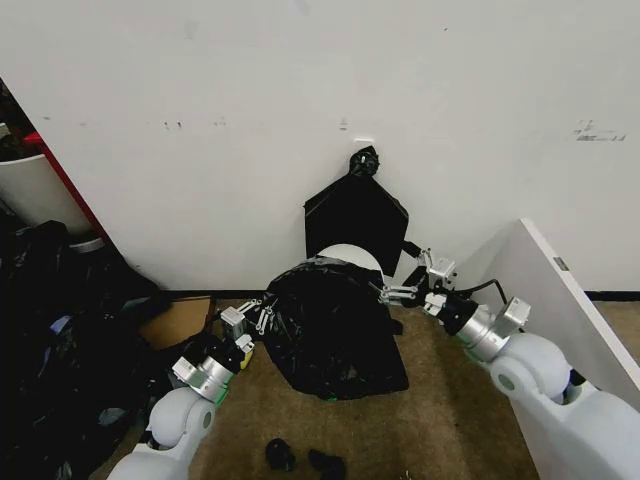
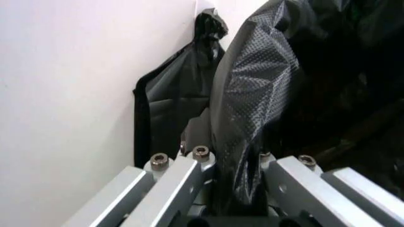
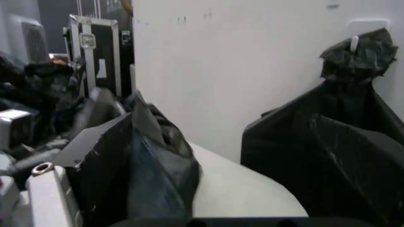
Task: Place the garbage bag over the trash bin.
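The glossy black garbage bag is draped over the trash bin, covering most of its sides. Part of the bin's white top shows at the back, toward the wall. My left gripper is at the bag's left edge; in the left wrist view a fold of the bag runs between its metal fingers, and it is shut on that fold. My right gripper is at the bag's right upper edge and open. The right wrist view shows the bag's raised flap beside the white bin top.
Flat black bags hang from a knot on the white wall right behind the bin. A heap of dark bags and clutter fills the left. A white panel stands at the right. Cardboard and small dark scraps lie on the carpet.
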{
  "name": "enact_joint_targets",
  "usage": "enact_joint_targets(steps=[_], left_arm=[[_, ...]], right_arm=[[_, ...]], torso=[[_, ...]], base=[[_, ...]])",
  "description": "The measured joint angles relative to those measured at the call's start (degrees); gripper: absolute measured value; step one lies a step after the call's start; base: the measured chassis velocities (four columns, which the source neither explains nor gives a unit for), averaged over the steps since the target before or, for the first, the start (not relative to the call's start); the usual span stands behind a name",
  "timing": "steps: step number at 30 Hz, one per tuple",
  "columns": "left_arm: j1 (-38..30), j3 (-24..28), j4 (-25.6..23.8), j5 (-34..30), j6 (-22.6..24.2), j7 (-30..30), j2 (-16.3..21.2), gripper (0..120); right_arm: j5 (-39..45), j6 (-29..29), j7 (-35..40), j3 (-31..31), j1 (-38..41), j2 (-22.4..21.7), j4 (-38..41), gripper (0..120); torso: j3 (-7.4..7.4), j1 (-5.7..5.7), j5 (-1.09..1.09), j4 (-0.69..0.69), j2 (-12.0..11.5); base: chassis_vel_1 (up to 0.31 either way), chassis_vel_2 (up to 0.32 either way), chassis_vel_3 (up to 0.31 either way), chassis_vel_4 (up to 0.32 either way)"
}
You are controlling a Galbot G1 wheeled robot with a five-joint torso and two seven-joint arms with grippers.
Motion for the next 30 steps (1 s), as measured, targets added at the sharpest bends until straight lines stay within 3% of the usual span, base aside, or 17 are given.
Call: enact_joint_targets(steps=[9,15,20,22,28,30], left_arm=[[0.5,-0.4,-1.8,-1.0,0.2,3.2,-0.5,1],[0.7,-1.3,-2.0,-0.8,0.4,7.9,-0.8,1],[0.3,-2.0,-1.9,-2.7,1.1,7.5,-1.0,1],[0.1,-2.1,-1.9,-3.7,1.5,6.5,-1.1,1],[-1.5,-1.7,-0.8,-9.3,7.0,-2.4,-1.7,1],[-1.7,-1.6,-0.8,-10.2,8.3,-3.5,-1.8,1]], right_arm=[[-2.9,1.5,-0.4,0.0,1.8,0.9,-4.2,100],[5.2,1.0,-0.4,0.2,2.8,2.1,-6.5,100],[11.7,0.4,-2.1,1.0,3.2,3.3,-8.9,100],[12.9,0.6,-4.0,1.4,3.1,3.5,-9.4,100],[13.6,5.3,-23.4,5.6,2.0,5.4,-10.9,100],[11.6,6.0,-23.5,6.2,1.9,5.9,-10.6,100]], torso=[[0.0,0.0,0.0,0.0,0.0],[-0.01,0.0,-0.01,0.0,0.0],[0.0,0.0,0.01,0.0,0.0],[0.0,0.0,-0.01,0.0,0.0],[-0.01,0.0,-0.02,0.0,0.0],[-0.01,0.0,-0.02,0.0,0.0]], base=[[0.0,0.0,0.0,0.0],[0.0,0.0,0.0,0.0],[0.0,0.0,0.0,0.0],[0.0,0.0,0.0,0.0],[0.0,0.0,0.0,0.0],[0.0,0.0,0.0,0.0]])
